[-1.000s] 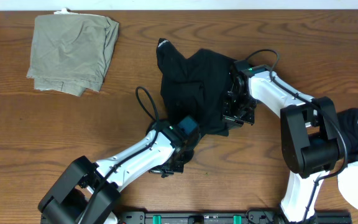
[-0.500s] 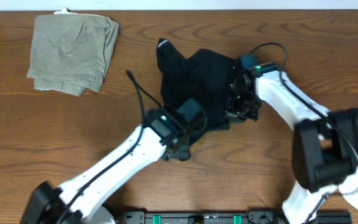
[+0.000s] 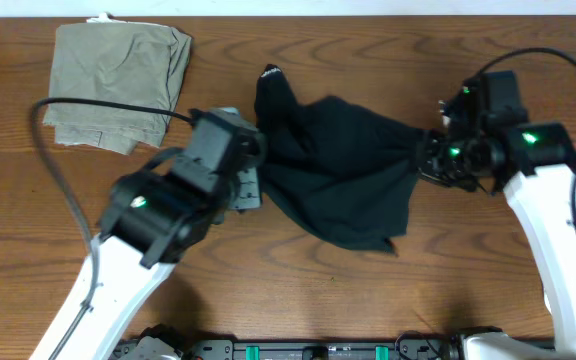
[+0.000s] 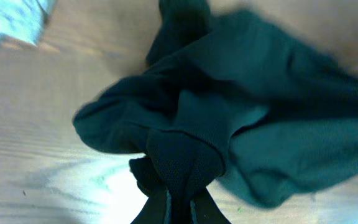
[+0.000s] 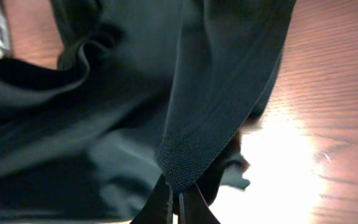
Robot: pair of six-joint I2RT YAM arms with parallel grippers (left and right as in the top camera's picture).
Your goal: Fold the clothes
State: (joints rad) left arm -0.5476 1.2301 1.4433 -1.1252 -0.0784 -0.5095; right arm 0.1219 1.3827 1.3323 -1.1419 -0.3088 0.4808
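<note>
1. A black garment (image 3: 340,185) is seen mid-table, spread out between the two grippers over the wooden table (image 3: 298,300).
2. The left gripper (image 3: 255,168) is clamped on the black garment's left edge. In the left wrist view a bunched fold of fabric is pinched in the left gripper (image 4: 179,198), with no gap seen between the jaws.
3. The right gripper (image 3: 431,160) is clamped on the black garment's right corner. In the right wrist view a doubled-over edge of fabric is nipped at the tips of the right gripper (image 5: 175,191), and the rest is draped away from them.
4. The fabric is creased and bunched, not laid flat. The wider part is fanned toward the near edge of the table. It is lifted off the wood at its gripped edges.
5. A narrow part is pointed at the far edge, and a small white logo (image 3: 271,70) is seen at its tip.
6. An olive-khaki garment (image 3: 118,85) is laid folded at the far left, apart from the black garment. It is crossed by the left arm's black cable (image 3: 98,103).
</note>
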